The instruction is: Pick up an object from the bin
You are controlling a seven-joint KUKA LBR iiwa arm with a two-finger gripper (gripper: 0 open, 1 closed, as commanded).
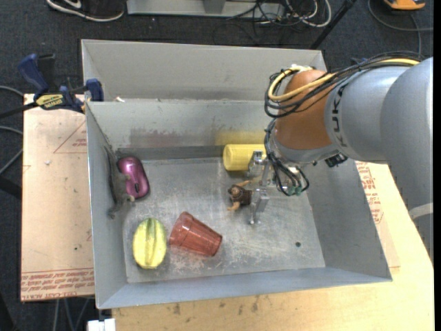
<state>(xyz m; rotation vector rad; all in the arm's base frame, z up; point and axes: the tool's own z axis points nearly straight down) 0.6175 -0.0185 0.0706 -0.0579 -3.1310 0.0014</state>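
Brown, knobbly small figure point(239, 197) lies just at nine o'clock of your gripper point(255, 216); claw state you cannot tell. Bare metal bin point(303, 243) floor opens toward five o'clock.

My arm point(386, 109) comes into the grey metal bin point(207, 67) from the right, and my orange wrist cover point(303, 116), looped with yellow and black cables point(289, 178), hangs over the bin's right half. Below the wrist, just to its left on the bin floor, lies a small brown figure point(240, 196). Behind it, against the back wall, a yellow cylinder point(238, 157) rests on its side. Well apart, by the left wall, a magenta rounded thing point(134, 176) touches a grey piece point(118, 192). Near the front left, a yellow-green ribbed fruit point(149, 243) lies just beside a red cup point(195, 235) tipped on its side
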